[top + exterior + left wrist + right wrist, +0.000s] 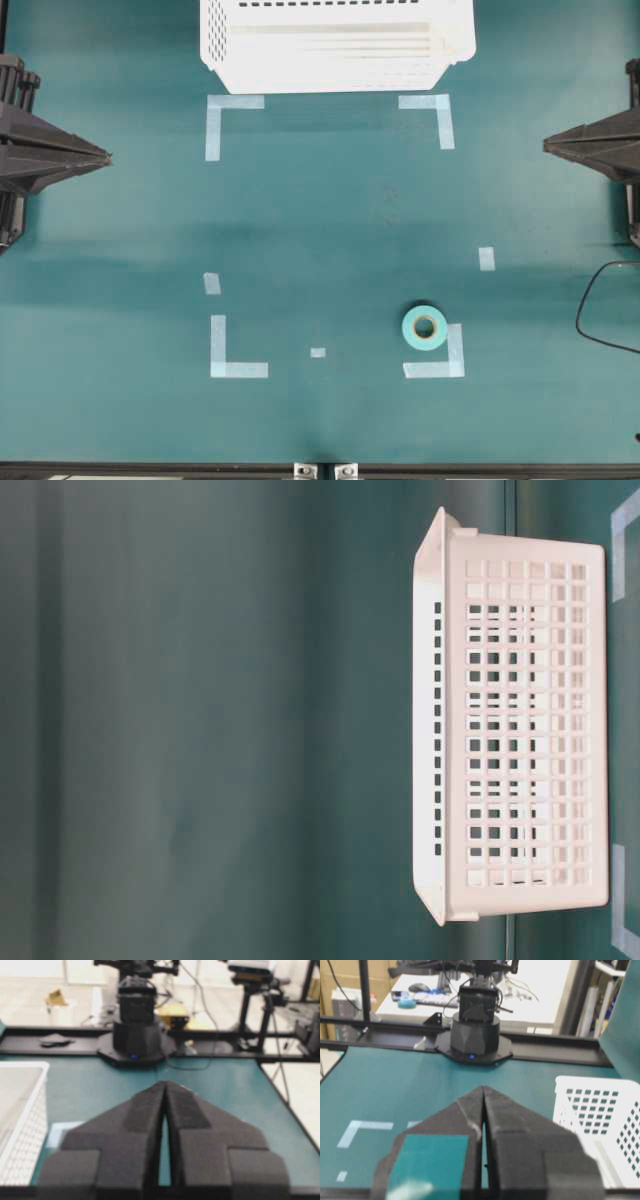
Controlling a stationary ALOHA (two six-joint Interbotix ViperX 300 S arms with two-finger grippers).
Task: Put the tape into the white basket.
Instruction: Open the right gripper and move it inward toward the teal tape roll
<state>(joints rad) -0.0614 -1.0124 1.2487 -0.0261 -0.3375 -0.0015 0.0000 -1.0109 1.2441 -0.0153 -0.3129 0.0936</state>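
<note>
1. Two end effectors are in view, the left end effector [108, 157] and the right end effector [546, 146], each at one side edge of the worktop [330, 220]; both arms are cut off by the overhead picture's border.
2. Both have their fingers pressed together, tips meeting, and neither one pinches anything.
3. One tape [425, 326] lies flat on the worktop, well apart from both end effectors and nearer to the right one. Neither wrist view shows it.
4. One white basket [335, 45] stands at the far edge, between the two end effectors; its far part is cut off in the overhead view.
5. Four corner marks [228, 112] of pale tape are counted, and three small strips [486, 258] as well.
6. One black cable [600, 310] is partly seen near the right end effector; its ends are out of the picture.
</note>
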